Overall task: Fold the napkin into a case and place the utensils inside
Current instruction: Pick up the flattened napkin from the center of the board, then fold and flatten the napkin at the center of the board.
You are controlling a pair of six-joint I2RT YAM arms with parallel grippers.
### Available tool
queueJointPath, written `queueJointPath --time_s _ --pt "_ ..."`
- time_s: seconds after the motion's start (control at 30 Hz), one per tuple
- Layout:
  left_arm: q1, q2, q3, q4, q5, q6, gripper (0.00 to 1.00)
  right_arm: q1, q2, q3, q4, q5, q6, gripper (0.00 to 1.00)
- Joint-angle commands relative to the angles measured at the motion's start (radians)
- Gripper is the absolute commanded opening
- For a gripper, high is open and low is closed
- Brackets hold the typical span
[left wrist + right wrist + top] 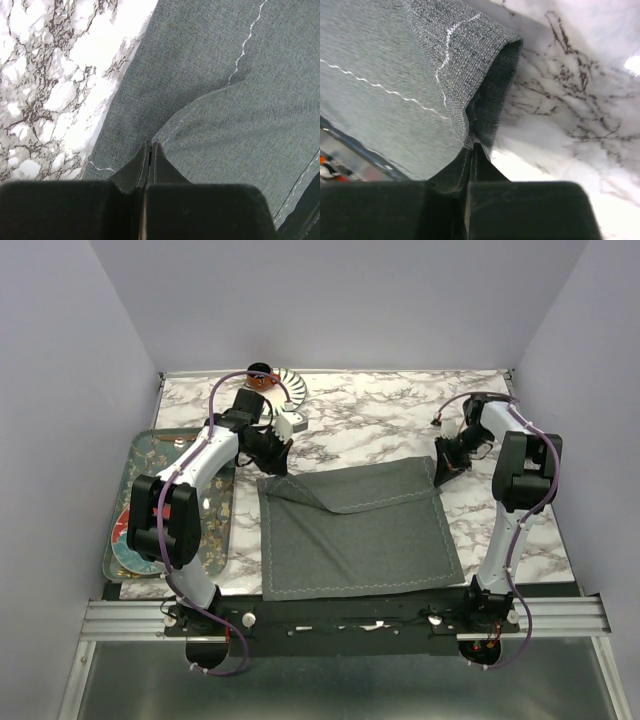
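**Top view.** The napkin (360, 535) lies spread on the marble desk (380, 410), between the two arms. The left fingers (280, 455) sit at its far left corner. That corner is turned over, forming a flap on the cloth just right of the tips. The right fingers (443, 468) sit at the far right corner. An orange cup (260, 376) on a striped saucer (293, 388) stands beyond the left fingers, at the far edge of the desk. A patterned tray (215, 535) lies to the left of the left fingers, partly under that arm. The napkin has not yet been shaped into a pouch.

**Left wrist view.** The left fingers (151, 150) are pressed fully together, with no gap showing. A layer of napkin (225, 100) is pinched at the tips. Its stitched hem (245, 45) runs away from the tips, up and to the right, over a second layer beneath. Bare desk (50, 75) lies to the left of the fingers.

**Right wrist view.** The right fingers (472, 150) are closed on the napkin (380, 60) corner. Directly ahead of the tips the cloth is raised off the desk and curled into an open loop. The hem (370, 82) crosses the flat cloth to the left. Bare desk (570, 100) lies to the right.
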Motion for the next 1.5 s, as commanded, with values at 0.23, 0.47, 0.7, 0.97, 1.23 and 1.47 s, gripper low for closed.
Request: queueJointPath --time_s 0.23,0.47,0.7,0.97,1.23,1.47 --pt "0.008 0.082 0.141 0.084 -0.104 -0.091 0.00 -0.020 -0.030 0.223 -0.037 -0.014 0.052 0.01" --pt "0.037 0.225 0.419 0.120 -0.157 -0.113 0.00 -0.046 0.104 0.576 -0.042 -0.017 0.110 0.01" --pt "0.106 0.260 0.549 0.216 -0.158 -0.154 0.00 -0.061 0.057 0.698 -0.002 -0.031 0.130 0.01" --pt "0.114 0.139 0.348 0.198 0.015 -0.045 0.00 -0.064 -0.084 0.463 -0.048 -0.042 0.046 0.01" --pt "0.083 -0.101 -0.062 0.226 0.057 0.090 0.00 -0.064 -0.217 0.068 -0.063 0.066 -0.011 0.01" --pt "-0.012 -0.238 -0.311 0.308 -0.028 0.113 0.00 -0.070 -0.192 -0.049 -0.057 0.199 -0.022 0.01"
